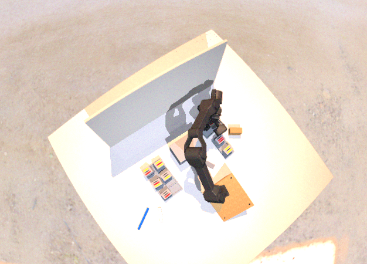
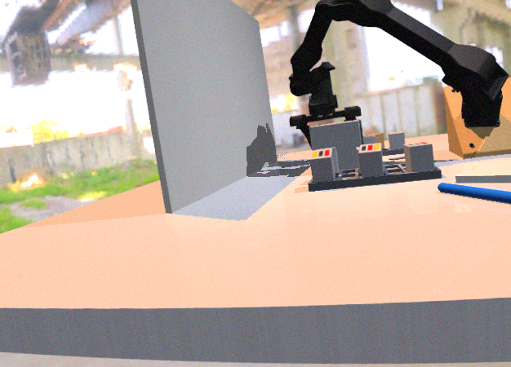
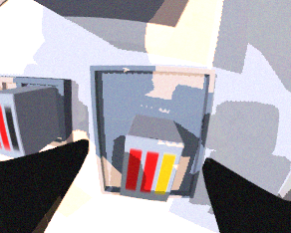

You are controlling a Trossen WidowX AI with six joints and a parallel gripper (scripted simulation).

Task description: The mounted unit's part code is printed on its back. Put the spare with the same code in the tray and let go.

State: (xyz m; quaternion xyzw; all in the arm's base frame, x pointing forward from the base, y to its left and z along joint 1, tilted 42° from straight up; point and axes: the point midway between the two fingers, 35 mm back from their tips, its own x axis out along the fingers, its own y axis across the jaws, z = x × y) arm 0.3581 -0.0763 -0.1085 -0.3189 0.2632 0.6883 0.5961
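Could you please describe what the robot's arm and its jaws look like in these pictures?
The arm is a uniform matte dark brown-black, built of chunky, angular, faceted links joined by rounded joint housings. No cables, labels or markings are visible on it. The gripper has a short crossbar carrying two plain dark jaws, which show in the wrist view as broad, tapered wedges. The arm rises from an orange-brown base plate.

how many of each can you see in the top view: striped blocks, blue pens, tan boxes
striped blocks on the rack: 5
loose striped blocks off the rack: 2
blue pens: 1
tan boxes: 1
total: 9
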